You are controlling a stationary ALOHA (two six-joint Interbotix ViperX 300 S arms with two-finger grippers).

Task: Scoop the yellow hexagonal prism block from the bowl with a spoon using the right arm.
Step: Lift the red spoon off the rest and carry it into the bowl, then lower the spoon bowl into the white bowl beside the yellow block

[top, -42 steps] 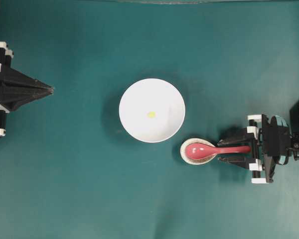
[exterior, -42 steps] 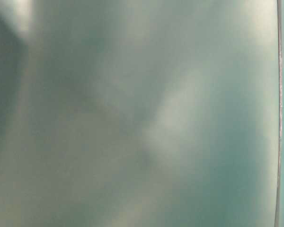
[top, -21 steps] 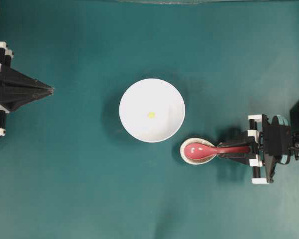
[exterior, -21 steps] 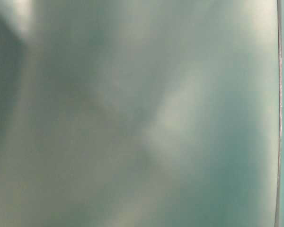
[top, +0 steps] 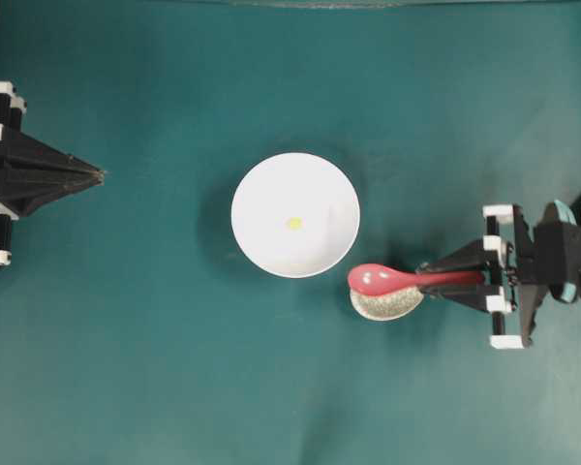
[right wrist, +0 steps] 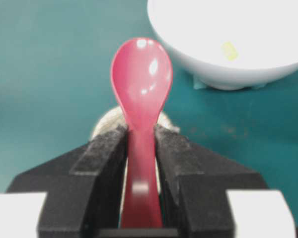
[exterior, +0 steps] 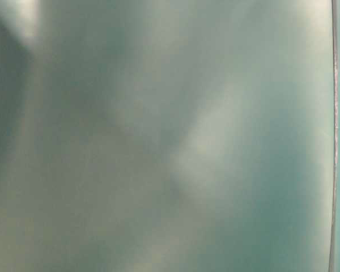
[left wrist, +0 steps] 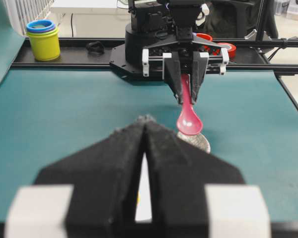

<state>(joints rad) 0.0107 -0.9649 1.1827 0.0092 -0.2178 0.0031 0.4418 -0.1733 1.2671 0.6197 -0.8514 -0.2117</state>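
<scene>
Your right gripper [right wrist: 140, 148] is pinched on the shiny pink-red spoon [right wrist: 141, 84], your left gripper [left wrist: 145, 130] is closed on nothing, and the tiny yellow block [top: 293, 223] waits in the big white bowl [top: 261, 189] to the spoon's left, not scooped yet

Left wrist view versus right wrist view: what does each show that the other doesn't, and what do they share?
Only the left wrist view shows the left gripper, its fingers pressed together, plus the right arm's base, a yellow cup stack and tape rolls behind the table.

Only the right wrist view shows the bowl clearly, with the yellow hexagonal prism block inside.

Both show the right gripper shut on the spoon handle, lifted above the speckled spoon rest.
</scene>
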